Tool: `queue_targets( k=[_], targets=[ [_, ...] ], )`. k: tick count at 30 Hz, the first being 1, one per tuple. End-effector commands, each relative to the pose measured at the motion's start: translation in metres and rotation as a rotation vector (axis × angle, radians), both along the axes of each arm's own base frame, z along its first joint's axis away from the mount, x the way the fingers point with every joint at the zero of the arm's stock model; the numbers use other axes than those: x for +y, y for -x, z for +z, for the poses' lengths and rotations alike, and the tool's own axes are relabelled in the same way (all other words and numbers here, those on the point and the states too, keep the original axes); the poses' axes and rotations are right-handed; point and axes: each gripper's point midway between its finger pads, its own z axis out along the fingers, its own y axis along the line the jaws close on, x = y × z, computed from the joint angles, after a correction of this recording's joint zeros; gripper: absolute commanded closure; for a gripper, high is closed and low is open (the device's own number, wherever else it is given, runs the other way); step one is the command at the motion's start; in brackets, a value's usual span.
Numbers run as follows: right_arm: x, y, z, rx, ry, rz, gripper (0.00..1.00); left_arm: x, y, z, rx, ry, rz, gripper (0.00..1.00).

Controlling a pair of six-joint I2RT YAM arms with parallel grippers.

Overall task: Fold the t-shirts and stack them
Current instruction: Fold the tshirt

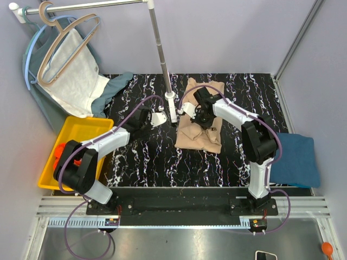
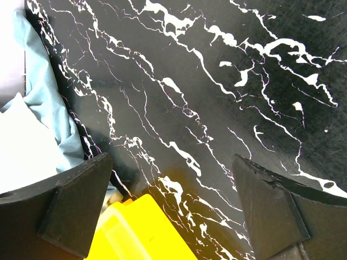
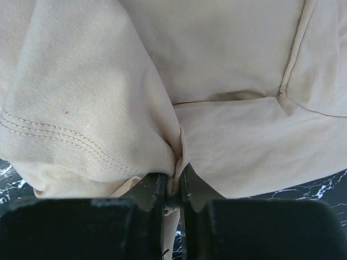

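At the far left, the orange-red t-shirt (image 1: 62,149) lay bunched in the yellow bin (image 1: 87,127), mostly hidden behind my left arm, so it looked not yet folded. My left end effector (image 2: 171,162) hung with its fingers spread wide and nothing between them, over bare black marbled table (image 2: 217,108), with a corner of the bin and some pale blue cloth (image 2: 46,103) just beside it. Further right, past the base of the rack pole (image 1: 172,103), the beige-tan t-shirt (image 1: 199,135) sat on the table as a narrow, rumpled pile, partly doubled over itself, with stitched hems and a seam showing in the wrist view. My right end effector (image 3: 173,181) was pressed together on a gathered fold of that beige fabric, several layers pinched near its tips. I judged the step in hand to be a fold of this shirt. To do it well I needed to carry the pinched edge low and straight across, keep the layers from slipping out, and lay it flat before letting go. My free left end effector could have pressed the opposite side down so the cloth did not drag. At the far right, the dark teal-blue t-shirt (image 1: 295,160) lay as a flat, roughly rectangular shape at the table edge, apparently already folded.
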Motion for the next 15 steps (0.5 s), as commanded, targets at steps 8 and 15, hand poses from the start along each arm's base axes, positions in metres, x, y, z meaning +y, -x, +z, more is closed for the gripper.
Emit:
queue_targets(
  k=[8,15],
  targets=[
    [-0.002,-0.060,0.028,-0.197,0.009,-0.067,0.58,-0.006,-0.006,0.003,-0.026,0.032,-0.019,0.01],
    [-0.009,-0.079,0.035,-0.252,0.038,-0.096,0.53,-0.005,-0.005,0.000,-0.024,0.024,-0.020,0.01]
  ],
)
